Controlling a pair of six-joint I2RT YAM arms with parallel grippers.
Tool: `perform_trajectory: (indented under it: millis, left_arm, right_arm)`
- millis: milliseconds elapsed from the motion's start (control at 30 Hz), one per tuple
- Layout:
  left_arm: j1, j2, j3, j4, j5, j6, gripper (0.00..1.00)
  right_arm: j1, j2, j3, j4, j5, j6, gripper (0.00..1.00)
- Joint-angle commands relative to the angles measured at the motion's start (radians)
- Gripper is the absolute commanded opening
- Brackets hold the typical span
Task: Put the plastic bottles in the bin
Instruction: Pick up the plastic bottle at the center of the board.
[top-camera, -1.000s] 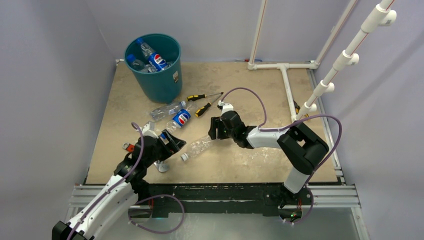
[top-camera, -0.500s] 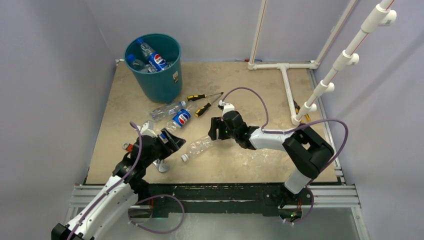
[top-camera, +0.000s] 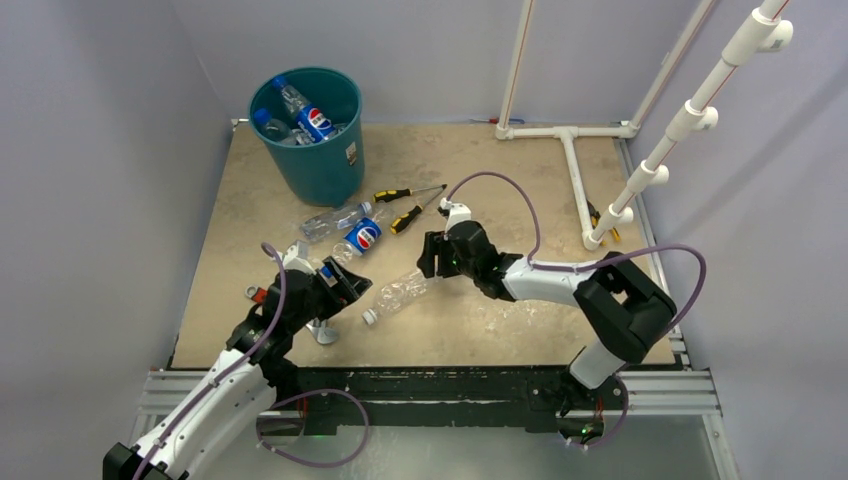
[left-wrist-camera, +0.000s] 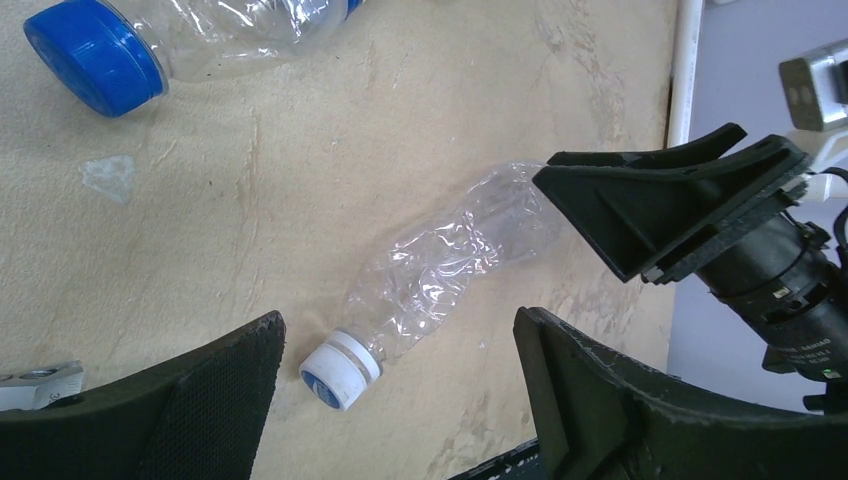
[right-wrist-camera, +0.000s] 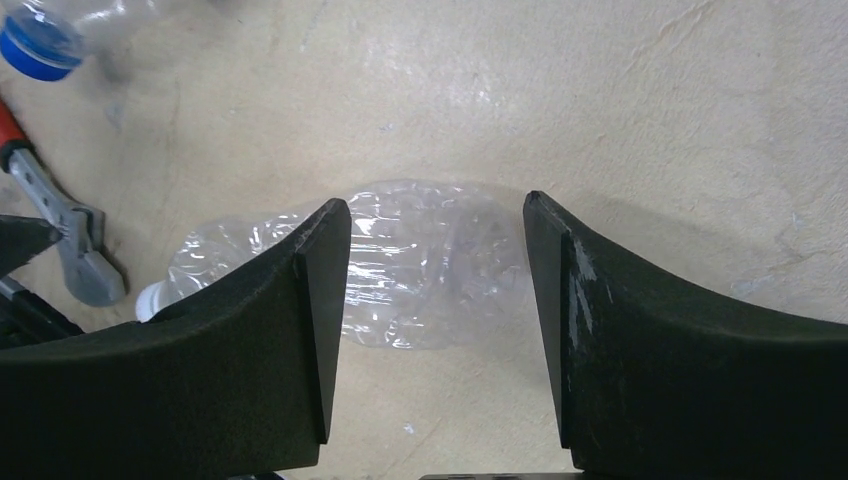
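Only the right arm's elbow has swung outward: the right gripper (right-wrist-camera: 435, 208) stays spread over the crushed bottle (top-camera: 395, 295) lying on the table (top-camera: 250, 200), the left gripper (left-wrist-camera: 400, 320) is spread and empty nearby, and the bin (top-camera: 320, 170) is well apart, so no pickup yet.

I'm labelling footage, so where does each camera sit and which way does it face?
Top: above and behind, facing down at the table; left arm and right arm show.
Left wrist: on the left arm, looking down between its jaws at the crushed bottle; right jaws visible.
Right wrist: on the right arm, looking down between its jaws.
Shared: all show that bottle.
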Motion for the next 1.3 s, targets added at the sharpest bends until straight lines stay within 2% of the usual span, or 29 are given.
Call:
perform_trajectory:
  millis: [0, 267, 467, 633, 700, 767, 800, 1100, 1167, 1267]
  left_arm:
    - [-0.004, -0.009, 0.024, 0.031, -0.007, -0.006, 0.85]
    - [-0.004, -0.023, 0.025, 0.019, -0.01, -0.005, 0.85]
    - [-0.004, -0.021, 0.024, 0.022, -0.01, -0.005, 0.85]
    - [-0.004, -0.021, 0.031, 0.017, -0.01, 0.0, 0.85]
    - [-0.004, -0.022, 0.039, 0.012, -0.021, 0.003, 0.85]
    - [-0.004, -0.022, 0.05, 0.004, -0.026, 0.008, 0.85]
    - [-0.004, -0.021, 0.056, 0.002, -0.029, 0.012, 0.85]
    - [-0.004, -0.015, 0.147, 0.0, -0.069, 0.051, 0.86]
    - [-0.004, -0.033, 0.147, 0.044, -0.074, 0.04, 0.9]
    - [-0.004, -0.082, 0.129, 0.193, -0.062, 0.024, 0.97]
  right_arm:
    - [0.007, 0.025, 0.007, 0.02, 0.051, 0.003, 0.63]
    - [0.007, 0.041, 0.002, 0.026, 0.05, 0.013, 0.43]
    - [0.007, 0.038, -0.026, 0.028, 0.042, 0.013, 0.36]
    - [0.007, 0.027, -0.052, 0.035, 0.043, 0.011, 0.26]
    - [0.007, 0.015, -0.061, 0.037, 0.044, 0.011, 0.17]
    - [0.006, -0.002, -0.071, 0.034, 0.033, 0.017, 0.02]
    - [0.007, -0.013, -0.077, 0.032, 0.029, 0.024, 0.0]
    - [0.004, -0.172, -0.115, 0.024, 0.043, 0.125, 0.0]
    - [0.002, -0.238, -0.121, 0.031, 0.062, 0.18, 0.0]
    - [0.0, -0.324, -0.136, 0.06, 0.092, 0.266, 0.0]
